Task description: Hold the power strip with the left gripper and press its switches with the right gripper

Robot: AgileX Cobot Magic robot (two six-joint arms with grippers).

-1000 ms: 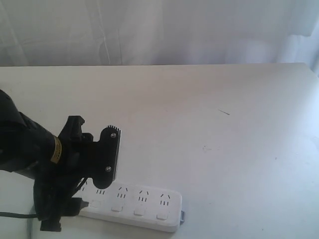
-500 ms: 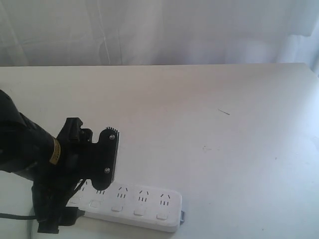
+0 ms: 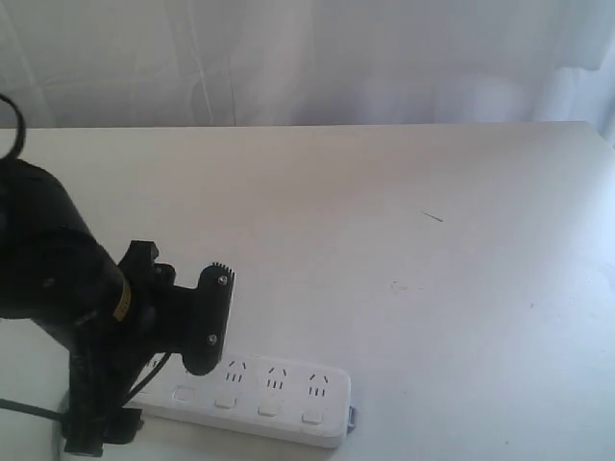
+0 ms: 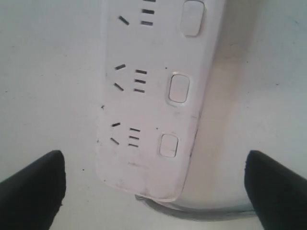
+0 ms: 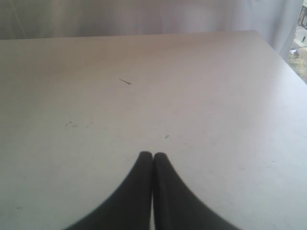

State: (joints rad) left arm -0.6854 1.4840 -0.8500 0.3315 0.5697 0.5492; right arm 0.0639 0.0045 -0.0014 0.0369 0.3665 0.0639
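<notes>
One power strip (image 4: 153, 96), left pincer (image 4: 153, 165) spread clear of its edges, right pincer (image 5: 153, 156) pressed together

left arm (image 3: 86, 317) hides power strip's (image 3: 279, 392) left end; cord (image 3: 24, 410) prob. runs off frame edge.

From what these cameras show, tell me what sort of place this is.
Probably an indoor robot test bench, perhaps a lab: a plain white tabletop, a pale curtain backdrop, and a black jointed robot arm over a long white plastic power strip.
</notes>
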